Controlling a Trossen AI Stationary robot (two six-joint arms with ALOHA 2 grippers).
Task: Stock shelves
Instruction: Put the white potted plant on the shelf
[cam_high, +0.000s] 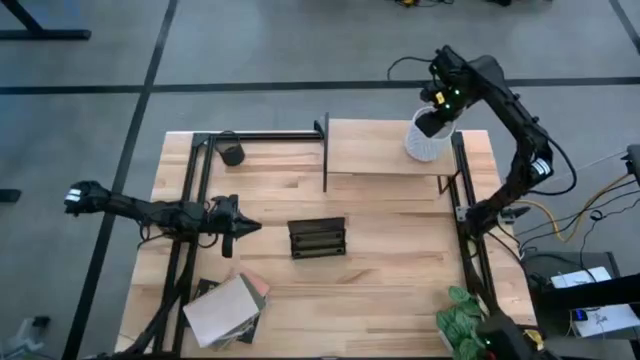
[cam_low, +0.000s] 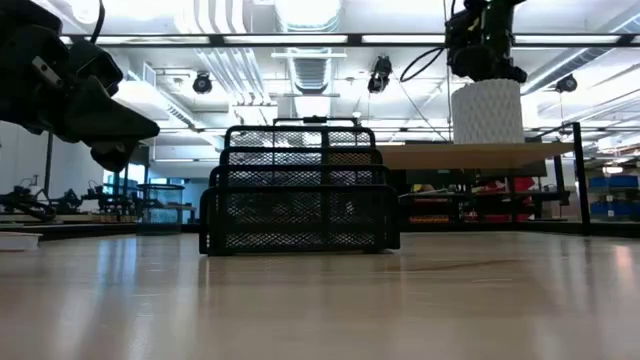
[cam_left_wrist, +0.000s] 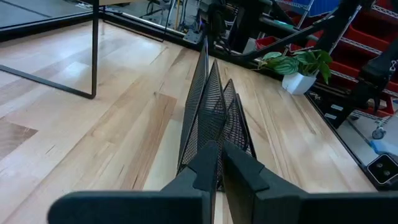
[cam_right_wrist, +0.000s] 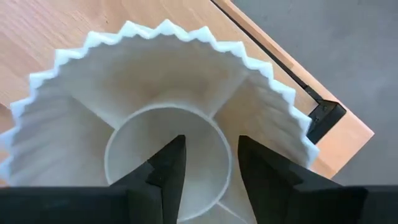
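Closest to the high camera, lower left of the frame, there's a grey notebook-ish thing (cam_high: 225, 310) lying on the table (cam_high: 390, 290). Just above it the left gripper (cam_high: 250, 227) hovers with its fingers together, pointing at the black mesh rack (cam_high: 317, 238) mid-frame. Lower right corner has a little potted plant (cam_high: 462, 318). Upper right, the shelves (cam_high: 385, 148) sit at the table's far edge, and the right gripper (cam_high: 432, 120) is over a white ribbed vase (cam_high: 428, 140) standing on the board, fingers apart inside its mouth.
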